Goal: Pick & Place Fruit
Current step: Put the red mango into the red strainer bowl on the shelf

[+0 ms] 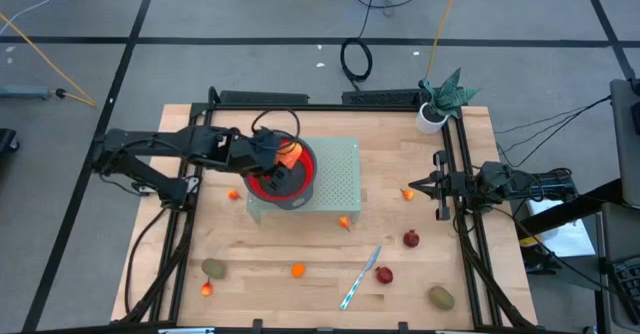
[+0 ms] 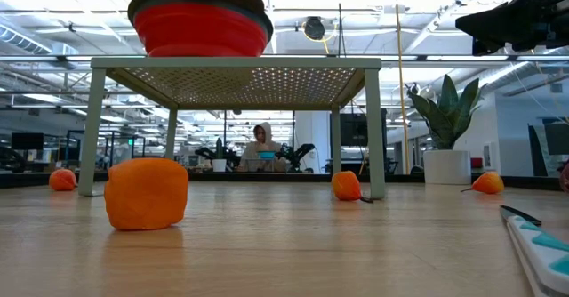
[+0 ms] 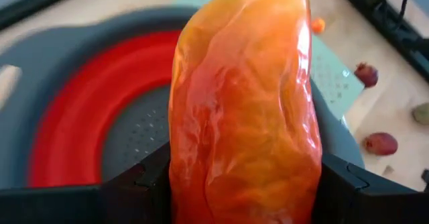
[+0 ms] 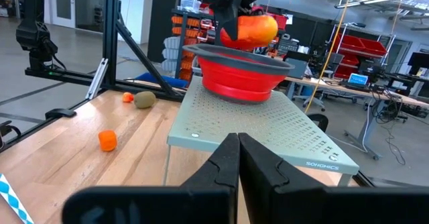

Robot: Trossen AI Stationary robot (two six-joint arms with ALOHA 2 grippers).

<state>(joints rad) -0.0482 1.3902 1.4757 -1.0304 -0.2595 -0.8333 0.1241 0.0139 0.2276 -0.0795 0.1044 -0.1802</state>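
**Orange fruit held over the red bowl**

On the wooden table, scattered fruit and a knife lie along the lower part of the high view. At centre, a pale perforated stand carries the red bowl. The left gripper pinches an orange fruit just above that bowl. The right gripper, fingers pressed together, waits at the right edge. A potted plant stands upper right. Beyond, a person sits in a bright workshop.
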